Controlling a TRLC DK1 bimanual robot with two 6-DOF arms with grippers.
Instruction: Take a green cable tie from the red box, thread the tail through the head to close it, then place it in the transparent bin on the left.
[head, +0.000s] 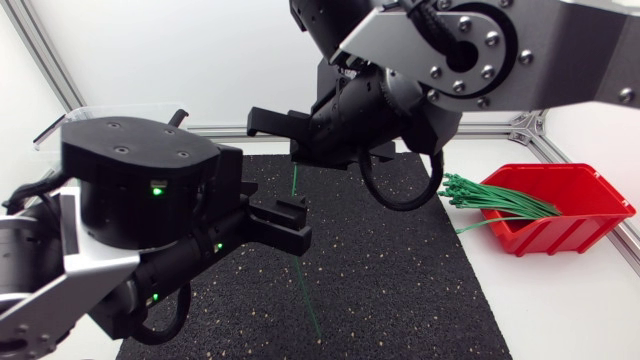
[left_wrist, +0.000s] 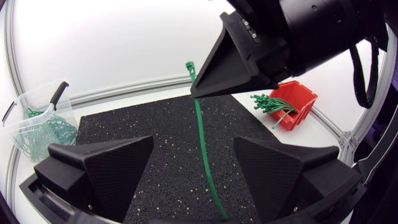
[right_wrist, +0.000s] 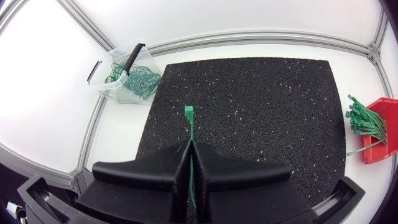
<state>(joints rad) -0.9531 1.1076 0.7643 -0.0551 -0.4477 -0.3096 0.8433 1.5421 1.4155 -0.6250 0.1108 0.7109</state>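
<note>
My right gripper (right_wrist: 188, 163) is shut on a green cable tie (right_wrist: 189, 118), whose head sticks out just ahead of the fingertips. In the head view the right gripper (head: 288, 138) hangs over the black mat and the cable tie (head: 296, 182) drops down from it. The tail runs down between the spread fingers of my left gripper (left_wrist: 194, 171), which is open and touches nothing. From the left wrist, the cable tie (left_wrist: 200, 134) stands nearly upright under the right gripper (left_wrist: 211, 78). My left gripper (head: 290, 222) sits just below the right one.
The red box (head: 570, 205) with several green ties stands at the right, off the mat (head: 400, 270). The transparent bin (right_wrist: 124, 71) holding closed ties sits at the far left corner. Aluminium rails edge the table.
</note>
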